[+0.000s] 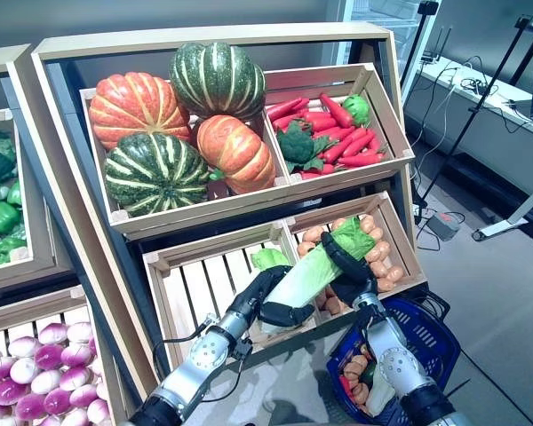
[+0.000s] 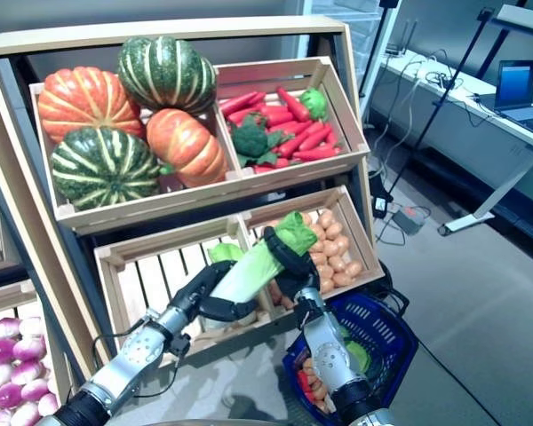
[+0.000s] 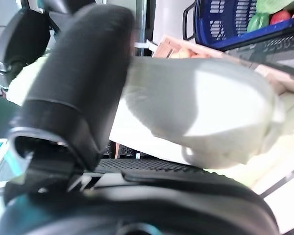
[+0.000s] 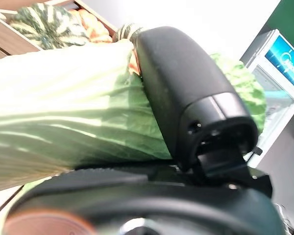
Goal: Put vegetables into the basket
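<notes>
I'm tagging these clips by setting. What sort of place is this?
Probably a mock grocery produce stand set up in a lab or office. Tilted wooden crates hold pumpkins and red peppers; a blue shopping basket sits below, and a desk with a laptop stands behind.

Basket (image 1: 431, 333): contents partly hidden behind the right arm; lower part cut off by the frame edge. Cabbage (image 1: 315, 266): partly covered near its ends by both hands. Purple vegetables (image 1: 35, 373): cropped at bottom left.
</notes>
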You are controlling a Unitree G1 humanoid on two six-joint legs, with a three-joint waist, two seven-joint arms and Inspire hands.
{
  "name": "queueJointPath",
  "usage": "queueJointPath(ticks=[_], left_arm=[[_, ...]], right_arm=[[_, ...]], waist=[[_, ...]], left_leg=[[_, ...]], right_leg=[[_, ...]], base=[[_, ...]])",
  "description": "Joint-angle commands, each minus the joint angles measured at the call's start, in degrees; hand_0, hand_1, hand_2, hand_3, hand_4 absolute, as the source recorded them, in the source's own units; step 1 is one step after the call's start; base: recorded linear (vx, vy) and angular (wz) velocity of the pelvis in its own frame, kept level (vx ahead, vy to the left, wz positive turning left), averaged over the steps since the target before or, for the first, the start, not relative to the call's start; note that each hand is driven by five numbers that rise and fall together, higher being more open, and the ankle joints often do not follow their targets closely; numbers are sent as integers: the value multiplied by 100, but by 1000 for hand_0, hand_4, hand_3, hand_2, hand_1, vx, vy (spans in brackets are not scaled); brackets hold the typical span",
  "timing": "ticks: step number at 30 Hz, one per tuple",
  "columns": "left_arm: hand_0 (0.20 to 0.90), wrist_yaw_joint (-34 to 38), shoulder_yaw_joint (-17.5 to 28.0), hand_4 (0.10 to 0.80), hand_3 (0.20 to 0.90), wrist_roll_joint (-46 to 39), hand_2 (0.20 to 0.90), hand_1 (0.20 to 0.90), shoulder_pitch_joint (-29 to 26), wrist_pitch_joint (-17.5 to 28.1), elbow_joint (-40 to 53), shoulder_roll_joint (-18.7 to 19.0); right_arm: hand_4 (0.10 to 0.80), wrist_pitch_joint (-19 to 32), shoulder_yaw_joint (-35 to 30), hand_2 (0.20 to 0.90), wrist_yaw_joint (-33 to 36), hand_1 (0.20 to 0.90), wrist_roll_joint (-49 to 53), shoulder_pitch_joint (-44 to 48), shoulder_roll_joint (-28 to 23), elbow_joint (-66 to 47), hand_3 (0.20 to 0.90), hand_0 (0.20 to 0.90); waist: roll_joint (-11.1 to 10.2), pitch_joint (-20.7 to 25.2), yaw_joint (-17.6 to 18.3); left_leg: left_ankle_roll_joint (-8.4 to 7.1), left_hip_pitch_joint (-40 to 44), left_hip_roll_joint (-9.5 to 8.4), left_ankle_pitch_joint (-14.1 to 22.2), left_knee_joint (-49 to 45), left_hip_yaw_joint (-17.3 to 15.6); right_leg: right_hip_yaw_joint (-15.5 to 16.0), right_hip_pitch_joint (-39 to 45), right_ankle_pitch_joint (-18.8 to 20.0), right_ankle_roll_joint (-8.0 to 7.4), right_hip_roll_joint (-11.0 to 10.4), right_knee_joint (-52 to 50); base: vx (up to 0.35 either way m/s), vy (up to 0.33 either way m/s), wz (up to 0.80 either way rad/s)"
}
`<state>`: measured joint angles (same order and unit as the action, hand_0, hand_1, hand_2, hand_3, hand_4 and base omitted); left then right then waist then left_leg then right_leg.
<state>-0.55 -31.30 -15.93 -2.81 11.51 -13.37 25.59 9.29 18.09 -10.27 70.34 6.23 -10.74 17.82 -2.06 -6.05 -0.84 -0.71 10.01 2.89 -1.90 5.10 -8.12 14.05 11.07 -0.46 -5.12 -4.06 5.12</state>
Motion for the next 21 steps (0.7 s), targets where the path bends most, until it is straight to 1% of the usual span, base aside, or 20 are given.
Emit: queueJointPath(ticks=[1, 6, 13, 17, 21], left_arm=[[900, -216, -263, 800, 900, -65, 900, 900, -666, 677, 774, -417], [900, -312, -121, 800, 900, 11, 900, 900, -507, 661, 796, -379], [900, -418, 82, 800, 900, -39, 900, 900, -349, 685, 782, -274], [900, -443, 330, 800, 900, 37, 900, 900, -196, 623, 691, -244], [900, -486, 518, 800, 900, 47, 900, 900, -91, 568, 567, -162]], right_arm=[[400, 639, -402, 300, -295, 300, 361, 949, 476, -275, 300, 300], [400, 828, -653, 300, -272, 300, 258, 746, 388, -433, 300, 300], [400, 825, -1205, 300, -150, 300, -287, 486, -44, -469, 300, 300], [400, 739, -1666, 300, -192, 300, -283, 263, -318, -321, 300, 300], [400, 855, -2056, 300, -248, 300, -133, 101, -493, -246, 300, 300]], waist=[[141, 157, -11], [155, 157, 49], [159, 93, 127], [125, 85, 197], [93, 67, 260]], left_leg=[[169, 201, -19, 800, -10, -129], [183, 185, -1, 798, -10, -187], [199, 172, 23, 819, -10, -259], [194, 181, 56, 826, -10, -323], [185, 173, 85, 821, -10, -386]], right_leg=[[52, 54, -223, 178, 19, -12], [-24, 8, -203, 181, 34, -12], [-118, -43, -177, 174, 58, -12], [-201, -63, -162, 185, 90, -12], [-263, -96, -135, 186, 111, -12]], base=[[13, 2, -4], [6, 2, -4], [-1, 0, -1], [1, -13, -7], [-3, -23, -12]])
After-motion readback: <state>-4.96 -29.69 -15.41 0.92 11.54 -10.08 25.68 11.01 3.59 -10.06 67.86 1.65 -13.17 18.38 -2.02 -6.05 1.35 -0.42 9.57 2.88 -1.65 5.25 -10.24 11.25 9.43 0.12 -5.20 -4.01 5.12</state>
